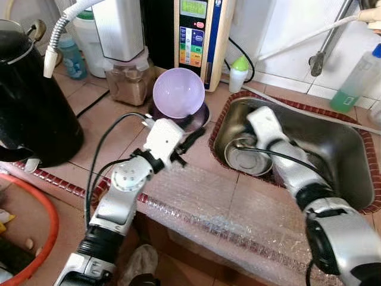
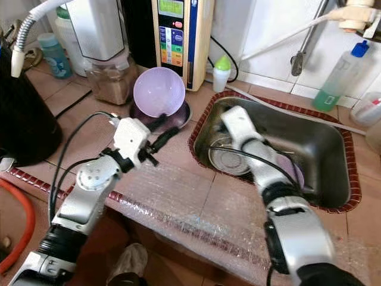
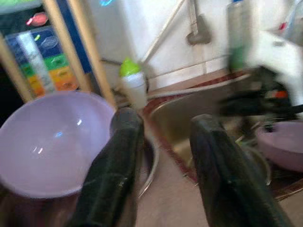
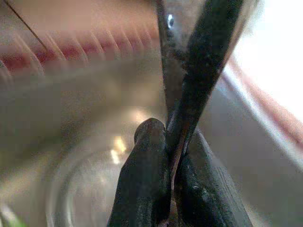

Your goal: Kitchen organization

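Steel sink (image 1: 351, 156) is the landmark. The right gripper (image 4: 177, 142) is down in it, fingers pinched on a narrow, dark, shiny utensil (image 4: 176, 56), probably lifting it out. Just beside the sink, the left gripper (image 3: 165, 161), fingers apart, faces the round lilac plastic bowl (image 1: 178, 92).

The sink (image 1: 339, 155) is brushed steel, dull with soft glints, and a shiny round metal pan (image 1: 250, 159) lies in it. The lilac bowl (image 1: 178, 92) looks like smooth, glossy plastic, faintly translucent. The counter (image 1: 107, 128) is matt terracotta tile, its front edge covered by crinkly clear bubble wrap (image 1: 226, 208). The kettle (image 1: 33, 101) is glossy black.
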